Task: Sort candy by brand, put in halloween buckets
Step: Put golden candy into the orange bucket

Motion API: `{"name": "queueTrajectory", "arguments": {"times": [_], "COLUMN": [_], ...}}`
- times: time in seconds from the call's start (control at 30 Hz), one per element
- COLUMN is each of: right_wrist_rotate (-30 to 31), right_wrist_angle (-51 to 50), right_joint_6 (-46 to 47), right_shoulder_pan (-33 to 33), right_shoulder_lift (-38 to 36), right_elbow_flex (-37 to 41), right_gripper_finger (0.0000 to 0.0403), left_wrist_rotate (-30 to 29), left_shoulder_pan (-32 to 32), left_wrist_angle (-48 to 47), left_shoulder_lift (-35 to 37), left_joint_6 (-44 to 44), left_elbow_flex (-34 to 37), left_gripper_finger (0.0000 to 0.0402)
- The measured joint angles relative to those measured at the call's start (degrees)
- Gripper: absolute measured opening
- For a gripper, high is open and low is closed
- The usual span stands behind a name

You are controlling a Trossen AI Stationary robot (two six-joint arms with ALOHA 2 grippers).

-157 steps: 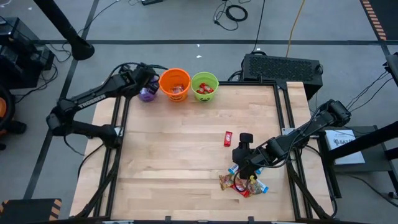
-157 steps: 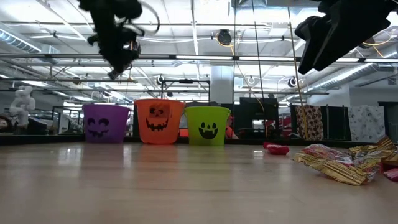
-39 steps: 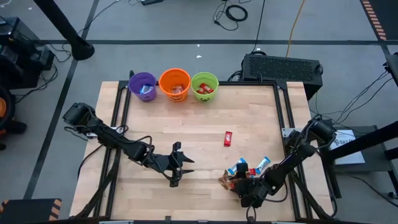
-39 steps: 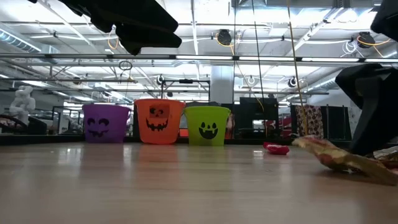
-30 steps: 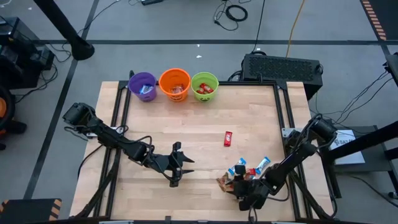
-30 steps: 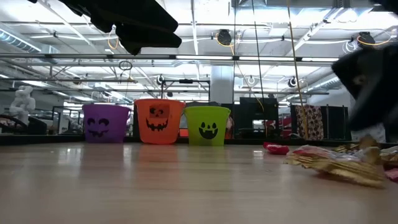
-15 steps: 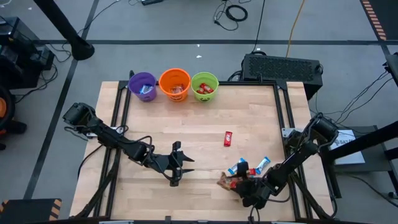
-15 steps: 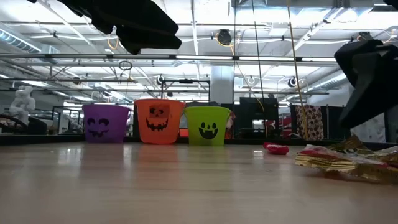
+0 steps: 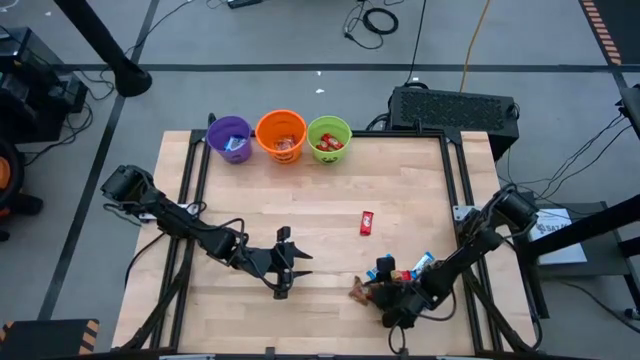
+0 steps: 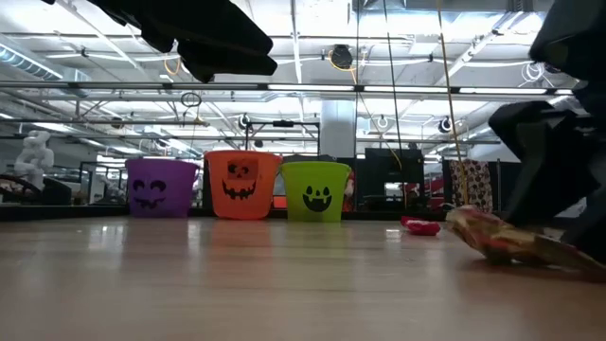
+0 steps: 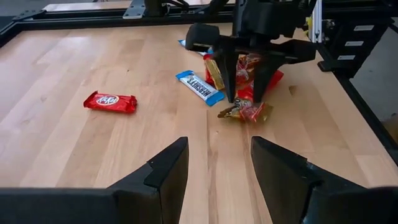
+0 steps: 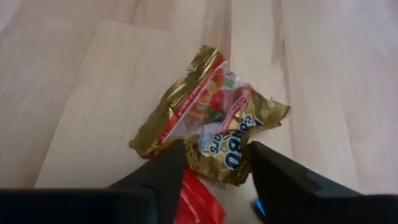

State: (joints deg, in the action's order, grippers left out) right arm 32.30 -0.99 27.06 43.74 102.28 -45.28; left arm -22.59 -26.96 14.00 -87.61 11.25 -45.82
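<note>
The wooden table point(image 9: 300, 215) carries three buckets in a row at its far edge: purple point(image 9: 229, 139), orange point(image 9: 281, 136) and green point(image 9: 329, 138) (each with candy inside). A red bar point(image 9: 367, 223) lies alone right of centre. Near the front right edge sits a heap of candy point(image 9: 385, 285), with a blue bar point(image 11: 199, 87) just beside a gold gummy bag point(image 12: 211, 118).

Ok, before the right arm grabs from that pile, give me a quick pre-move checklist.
1. Right end effector over the candy pile: ok.
2. Its jaws open around the gummy bag: ok, nothing held.
3. One piece isolated: not ok, wrappers overlap.
4. Left end effector parked away from the pile, open: ok.
5. Purple bucket, orange bucket, green bucket upright: ok.
6. Stray red bar out of the way: ok.
</note>
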Motion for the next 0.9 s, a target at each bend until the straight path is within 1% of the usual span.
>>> {"name": "queueTrajectory", "arguments": {"times": [0.07,0.23,0.3,0.4,0.57,0.67,0.73,0.83,0.9], "right_wrist_rotate": [-1.09,-2.04,-2.2,-2.31,1.37,7.9,13.84,22.81,26.92], "right_wrist_angle": [0.04,0.06,0.12,-0.93,-2.97,-7.08,-7.56,-5.04,-2.86], "right_joint_6": [0.32,0.55,0.4,-0.22,-5.08,-8.16,-10.64,-15.92,-21.46], "right_shoulder_pan": [-0.41,-0.54,-0.54,-0.71,-1.67,-2.04,-2.09,-2.05,-2.05], "right_shoulder_lift": [0.0,0.0,-0.35,-1.62,-7.31,-11.76,-15.4,-21.07,-24.36], "right_elbow_flex": [0.0,-0.02,-0.04,-0.4,-3.46,-6.03,-7.72,-8.72,-8.77], "right_gripper_finger": [0.0141,0.004,0.0012,0.0011,0.0002,0.0003,0.0001,0.0001,0.0001], "left_wrist_rotate": [0.0,-0.04,-0.07,-0.13,-0.2,-0.2,-0.21,-0.22,-0.22], "left_shoulder_pan": [0.0,0.0,0.0,0.0,0.0,0.0,0.0,0.0,0.0], "left_wrist_angle": [0.02,0.02,0.0,0.0,0.02,0.02,0.04,0.04,0.44], "left_shoulder_lift": [0.0,0.0,0.0,0.0,0.0,0.0,-0.02,0.0,0.0], "left_joint_6": [-0.02,-0.07,-0.09,-0.09,-0.09,0.0,0.0,0.02,0.33], "left_elbow_flex": [0.0,0.0,0.0,0.0,0.0,0.0,0.0,0.0,0.0], "left_gripper_finger": [0.0183,0.0183,0.0183,0.0183,0.0183,0.0183,0.0183,0.0183,0.0183]}}
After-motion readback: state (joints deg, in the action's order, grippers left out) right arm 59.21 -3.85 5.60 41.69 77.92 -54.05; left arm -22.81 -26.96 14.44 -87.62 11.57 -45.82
